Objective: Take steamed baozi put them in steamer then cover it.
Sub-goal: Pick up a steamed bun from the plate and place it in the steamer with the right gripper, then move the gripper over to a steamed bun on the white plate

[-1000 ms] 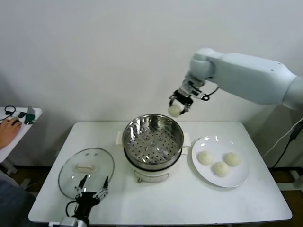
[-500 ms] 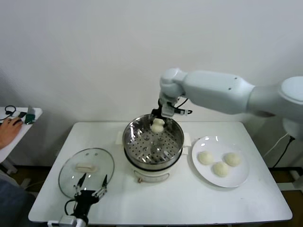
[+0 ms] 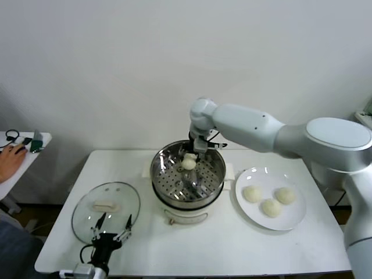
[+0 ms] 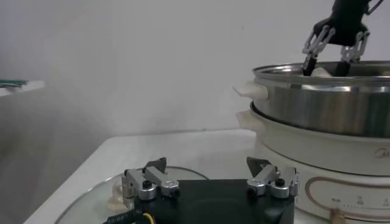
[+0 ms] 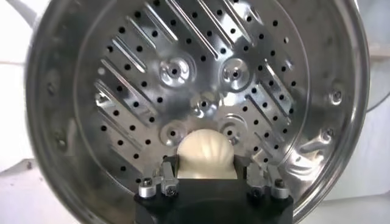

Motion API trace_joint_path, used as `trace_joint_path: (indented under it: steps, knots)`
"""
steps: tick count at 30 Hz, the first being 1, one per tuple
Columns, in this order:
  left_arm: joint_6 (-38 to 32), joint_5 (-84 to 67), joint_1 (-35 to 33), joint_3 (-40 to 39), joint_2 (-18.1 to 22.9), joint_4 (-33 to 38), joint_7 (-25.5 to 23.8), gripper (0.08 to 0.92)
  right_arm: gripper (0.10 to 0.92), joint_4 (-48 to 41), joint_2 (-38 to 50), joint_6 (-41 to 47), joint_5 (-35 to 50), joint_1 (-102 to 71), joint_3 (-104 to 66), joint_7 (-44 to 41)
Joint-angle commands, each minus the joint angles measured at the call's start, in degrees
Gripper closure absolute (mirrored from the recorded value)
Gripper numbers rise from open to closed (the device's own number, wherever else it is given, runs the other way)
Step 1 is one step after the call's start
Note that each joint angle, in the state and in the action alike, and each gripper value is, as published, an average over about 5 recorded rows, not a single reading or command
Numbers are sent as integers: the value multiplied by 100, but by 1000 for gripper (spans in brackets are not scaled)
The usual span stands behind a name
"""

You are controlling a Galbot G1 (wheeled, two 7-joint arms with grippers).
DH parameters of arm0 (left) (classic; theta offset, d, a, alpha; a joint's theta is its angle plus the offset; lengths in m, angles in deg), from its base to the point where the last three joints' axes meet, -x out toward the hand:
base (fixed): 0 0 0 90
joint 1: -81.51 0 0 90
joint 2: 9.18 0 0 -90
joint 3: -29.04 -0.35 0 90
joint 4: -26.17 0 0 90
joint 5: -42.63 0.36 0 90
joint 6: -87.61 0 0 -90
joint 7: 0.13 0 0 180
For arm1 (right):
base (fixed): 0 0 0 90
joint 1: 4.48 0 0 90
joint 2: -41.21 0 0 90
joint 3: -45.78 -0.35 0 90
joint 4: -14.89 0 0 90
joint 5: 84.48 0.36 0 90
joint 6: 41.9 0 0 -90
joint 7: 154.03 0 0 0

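My right gripper (image 3: 190, 161) is opening to let go of a cream-white baozi (image 3: 189, 163) inside the steel steamer (image 3: 165, 174), on the perforated floor. In the right wrist view the baozi (image 5: 206, 154) sits between the fingers (image 5: 166, 176) on the steamer floor (image 5: 183, 67). Three more baozi (image 3: 270, 200) lie on the white plate (image 3: 293, 219) to the right. The glass cover (image 3: 87, 212) with its white handle (image 3: 106, 205) lies flat on the table at the left. My left gripper (image 3: 113, 232) is open and empty at the cover's near edge; it also shows in the left wrist view (image 4: 210, 176).
The steamer sits on a white cooker base (image 4: 304, 149) at the table's middle. A person's hand (image 3: 9, 161) rests on a small side table at the far left. The white table's front edge (image 3: 232, 268) runs below the plate.
My right arm has swung left from above the steamer's far right and lowered the baozi down into the steamer basket. The left gripper has not moved.
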Motion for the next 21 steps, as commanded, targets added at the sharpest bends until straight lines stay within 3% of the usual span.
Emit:
trace_joint_path:
  steps: [1,7,12,17,21]
  knots:
    - [-12,-5,-8,-4,7,14,1,177,332,-659,-242,-244,-146,-271,-240,111]
    - [-19,9,-56,-12,3,62,3,177,211,-110,86,-121,835,250,78,-93]
    - [-13,51,-95,-39,8,124,0,177,203,992,889,472,3373,1682,1334,-470]
    - [-19,63,-119,-61,-4,160,2,177,202,2196,2074,2238,5972,3325,3277,-794]
    - [-39,54,-100,-86,-33,136,6,177,203,2964,3028,3910,6590,4065,4239,-455]
